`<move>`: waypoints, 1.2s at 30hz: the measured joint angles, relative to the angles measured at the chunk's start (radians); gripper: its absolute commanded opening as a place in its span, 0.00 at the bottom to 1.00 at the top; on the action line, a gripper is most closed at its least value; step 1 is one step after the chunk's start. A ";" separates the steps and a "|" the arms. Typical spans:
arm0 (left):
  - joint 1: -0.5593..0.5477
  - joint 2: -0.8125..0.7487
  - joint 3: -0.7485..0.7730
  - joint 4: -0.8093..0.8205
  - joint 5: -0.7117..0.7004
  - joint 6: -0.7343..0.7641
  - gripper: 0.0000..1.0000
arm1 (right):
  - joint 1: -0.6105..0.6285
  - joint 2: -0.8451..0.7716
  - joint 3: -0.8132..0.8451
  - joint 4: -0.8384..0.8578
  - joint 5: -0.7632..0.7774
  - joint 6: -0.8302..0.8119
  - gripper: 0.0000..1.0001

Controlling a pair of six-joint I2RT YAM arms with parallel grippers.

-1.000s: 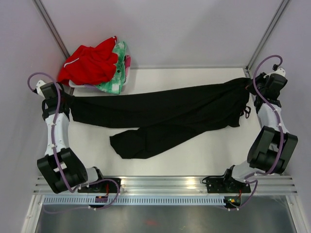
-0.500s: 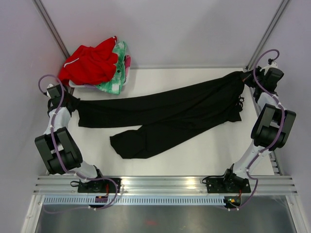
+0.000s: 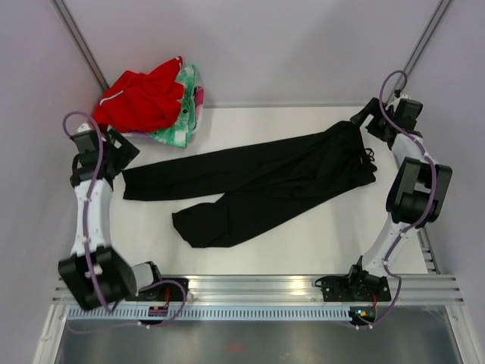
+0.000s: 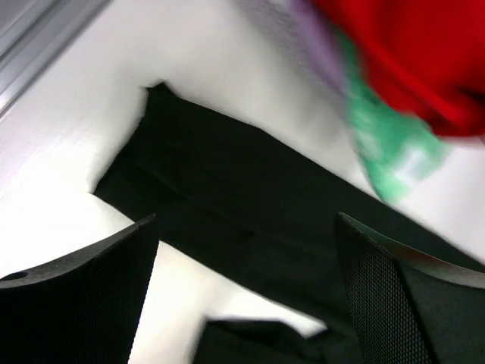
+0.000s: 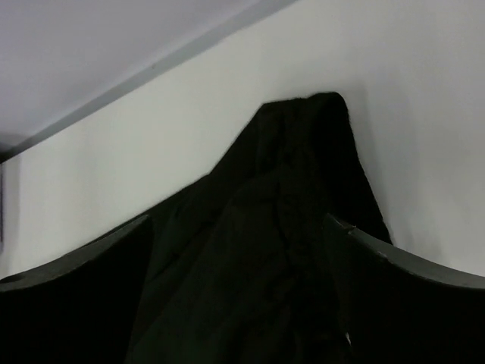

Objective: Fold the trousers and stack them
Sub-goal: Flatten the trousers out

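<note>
Release after stretching: left pincer (image 3: 119, 149) and right pincer (image 3: 363, 118) now gape wide, empty. I have just dropped the trousers (image 3: 258, 178); they lie flat on the bench (image 3: 303, 239) between both pincers, ready for folding.

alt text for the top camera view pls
Black trousers lie spread across a white table, waist to the right, one leg bent toward the near edge. The left gripper at a leg end and the right gripper at the waist are open and empty. A red garment and green cloth sit far left.
</note>
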 measured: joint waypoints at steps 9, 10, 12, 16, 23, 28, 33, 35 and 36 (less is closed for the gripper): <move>-0.724 -0.336 -0.186 -0.085 -0.053 -0.046 0.93 | -0.023 -0.438 -0.339 -0.146 0.182 0.014 0.98; -0.769 -0.324 -0.227 -0.098 -0.063 -0.063 0.93 | -0.027 -0.467 -0.381 -0.148 0.196 0.026 0.98; -0.831 -0.287 -0.307 -0.117 -0.087 -0.096 0.94 | -0.044 -0.496 -0.460 -0.154 0.216 0.052 0.98; -0.875 -0.211 -0.433 -0.150 -0.140 -0.182 0.93 | -0.107 -0.504 -0.612 -0.183 0.248 0.107 0.97; -0.875 -0.082 -0.454 -0.075 -0.199 -0.262 0.84 | -0.123 -0.602 -0.720 -0.195 0.273 0.141 0.96; -0.875 -0.001 -0.443 -0.002 -0.221 -0.275 0.57 | -0.123 -0.611 -0.723 -0.185 0.285 0.142 0.96; -0.875 0.013 -0.438 0.003 -0.255 -0.312 0.02 | -0.123 -0.611 -0.740 -0.158 0.288 0.162 0.94; -0.873 -0.019 -0.438 -0.037 -0.278 -0.338 0.02 | -0.123 -0.611 -0.751 -0.144 0.288 0.170 0.90; -0.870 -0.053 -0.436 -0.068 -0.297 -0.356 0.02 | -0.123 -0.610 -0.754 -0.138 0.288 0.174 0.89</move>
